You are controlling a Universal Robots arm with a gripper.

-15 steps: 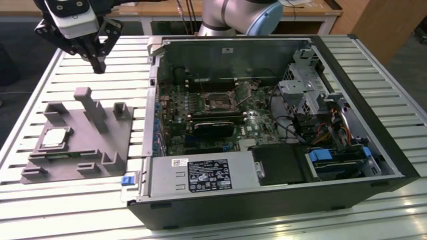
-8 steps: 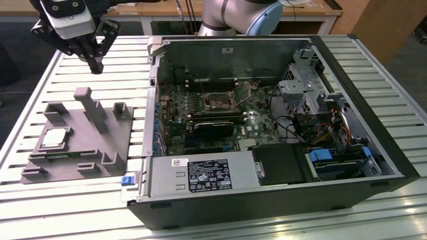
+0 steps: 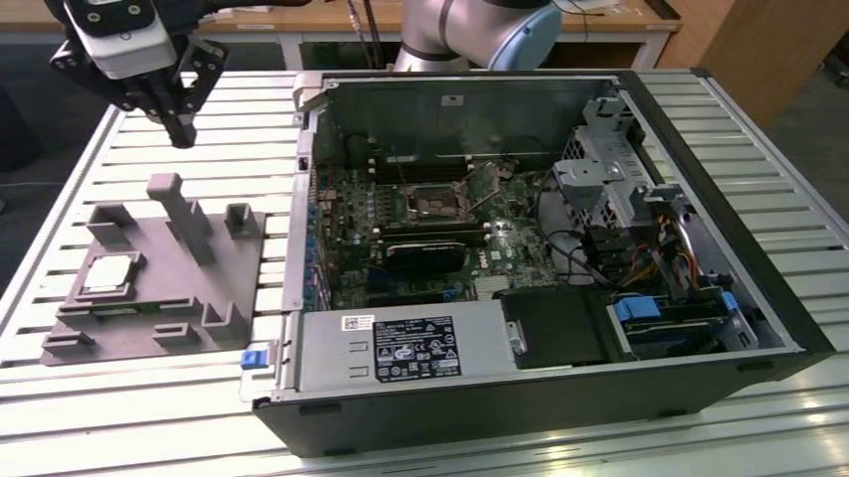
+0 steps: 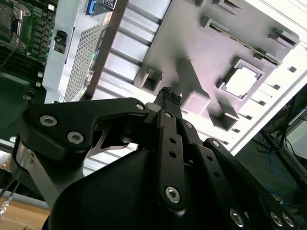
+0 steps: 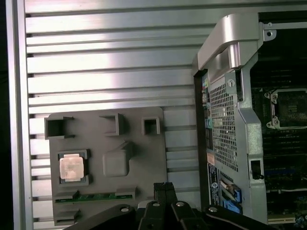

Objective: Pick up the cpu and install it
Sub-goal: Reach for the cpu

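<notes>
The cpu [image 3: 109, 275] is a small silver square lying flat in a recess of the grey fixture block [image 3: 226, 273], at the exterior view's left. It also appears in the first wrist view as the cpu [image 5: 72, 167] and in the second wrist view as the cpu [image 4: 242, 81]. My gripper [image 3: 179, 127] hangs high above the slatted table, over the fixture's side nearer the computer case and well clear of the chip. Its fingertips [image 4: 168, 94] are pressed together with nothing between them. The black motherboard socket [image 3: 434, 202] sits inside the open computer case.
The open computer case [image 3: 743, 248] covers the middle and the exterior view's right of the slatted metal table [image 3: 146, 149]. Upright posts [image 3: 179, 214] rise from the fixture block beside the chip. A green memory stick [image 5: 93, 196] lies in a slot of the fixture.
</notes>
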